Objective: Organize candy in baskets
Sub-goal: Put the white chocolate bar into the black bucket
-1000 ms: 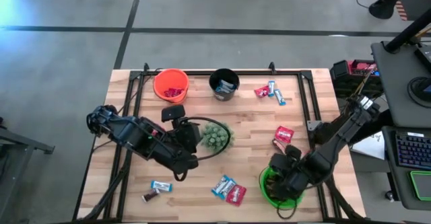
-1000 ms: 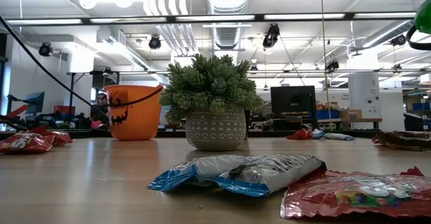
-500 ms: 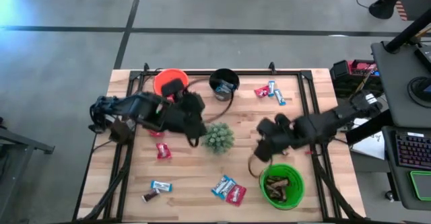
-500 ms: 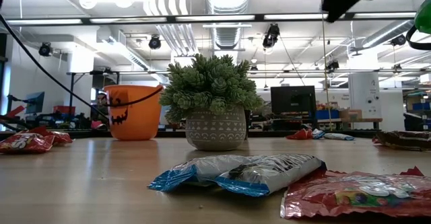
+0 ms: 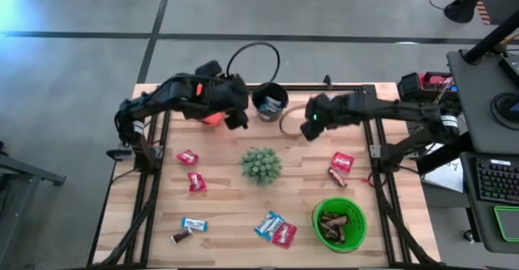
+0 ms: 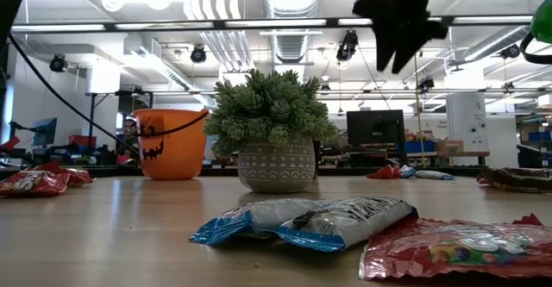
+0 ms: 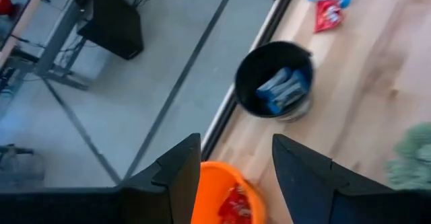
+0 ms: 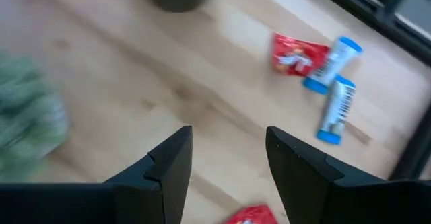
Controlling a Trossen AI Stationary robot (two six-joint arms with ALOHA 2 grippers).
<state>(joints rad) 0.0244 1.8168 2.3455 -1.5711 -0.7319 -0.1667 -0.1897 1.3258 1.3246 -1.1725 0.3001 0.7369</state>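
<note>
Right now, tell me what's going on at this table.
Two dark arms are sorting wrapped candy into round plastic buckets. The left claw hangs open and empty above the orange bucket. The right claw is open above bare wood near the black bucket. The green bucket holds brown bars; several candies lie loose.

The whole table is seen straight down from well above in the high view. A level look across the tabletop, close to the nearest candy, is given by the low view, with the plant at 12 o'clock. The black basket at 1 o'clock is looked down on from the left wrist, and wrappers at 1 o'clock from the right wrist. The plant is shared by the high and low views
</note>
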